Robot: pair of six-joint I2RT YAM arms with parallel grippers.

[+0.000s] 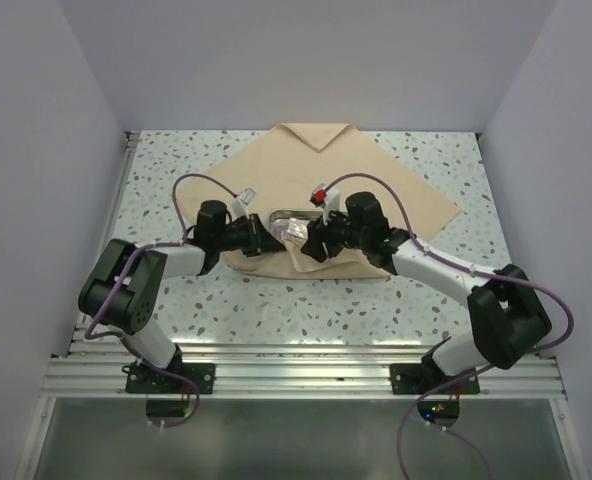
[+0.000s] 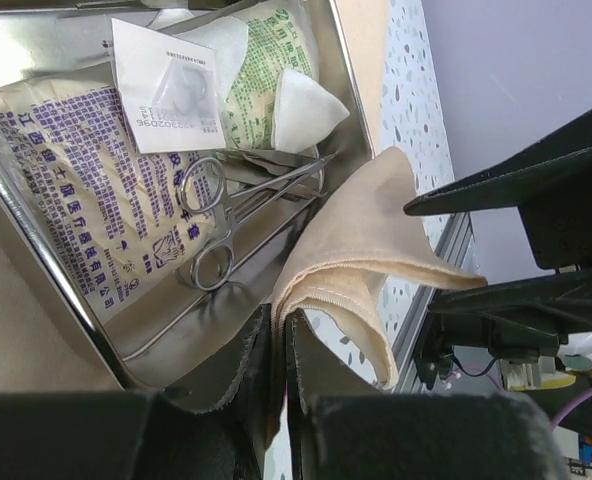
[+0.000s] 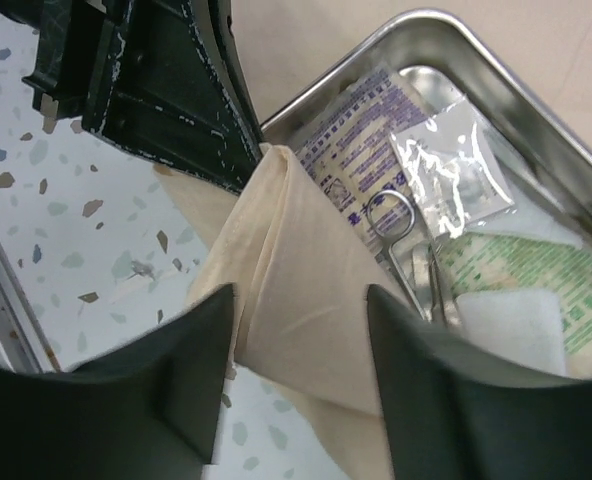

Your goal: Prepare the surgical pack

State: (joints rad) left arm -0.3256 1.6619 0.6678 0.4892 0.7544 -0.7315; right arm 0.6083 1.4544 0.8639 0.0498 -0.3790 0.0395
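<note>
Pinching the raised corner of the tan cloth [image 2: 351, 250] just beside the steel tray [image 3: 511, 90], the left gripper [image 2: 278, 345] is clamping narrowly on the folded hem. The right gripper [image 3: 298, 300] is straddling the same fold with its jaws apart, not yet gripping. Being soft, light and floppy, the cloth is probably going to droop wherever unsupported, so the doubled hem near the tip is looking like the safest hold. It is lying as a diamond under the tray, the lifted fold running lengthwise from gripper to gripper, its tip pointing away from the tray.
</note>
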